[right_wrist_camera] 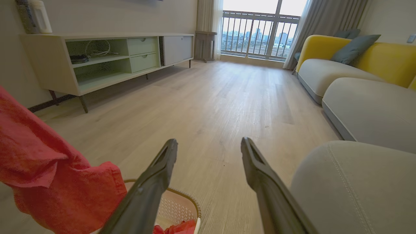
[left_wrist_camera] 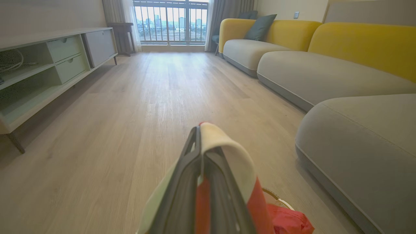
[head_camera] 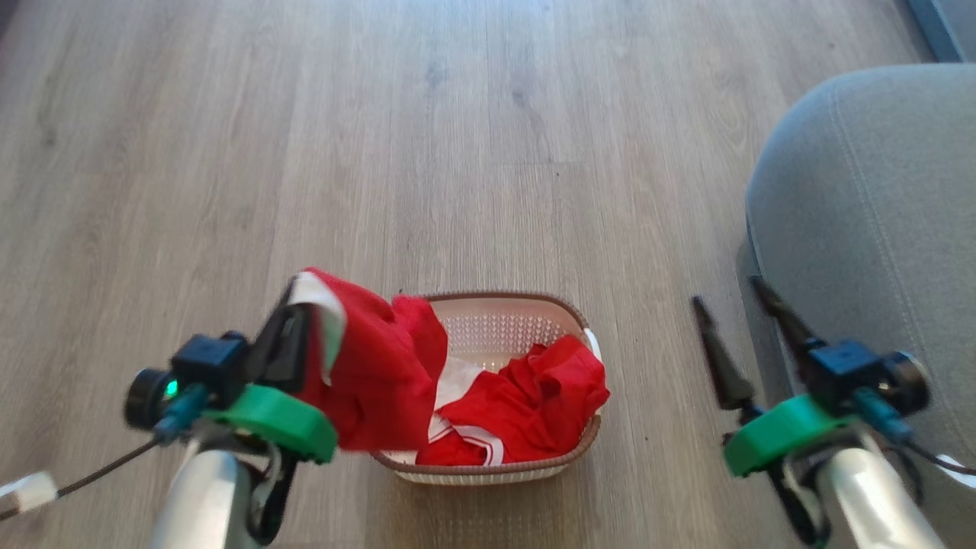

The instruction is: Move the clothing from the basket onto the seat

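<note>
The left gripper (head_camera: 292,309), its dark fingers clamped on a white-trimmed edge of the bright red thin-fabric clothing (head_camera: 381,374), holds one garment hanging over the left end of the small cream perforated plastic basket (head_camera: 499,328). More red fabric lies inside. The right gripper (head_camera: 726,293) hovers with its fingers spread and empty beside the large grey upholstered seat (head_camera: 877,229), to the right of the basket.

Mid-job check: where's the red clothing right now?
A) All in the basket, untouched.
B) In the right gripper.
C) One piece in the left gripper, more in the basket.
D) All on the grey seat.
C: the left gripper is shut on a raised piece of the clothing, more lies in the basket; the right gripper is open, empty.
</note>
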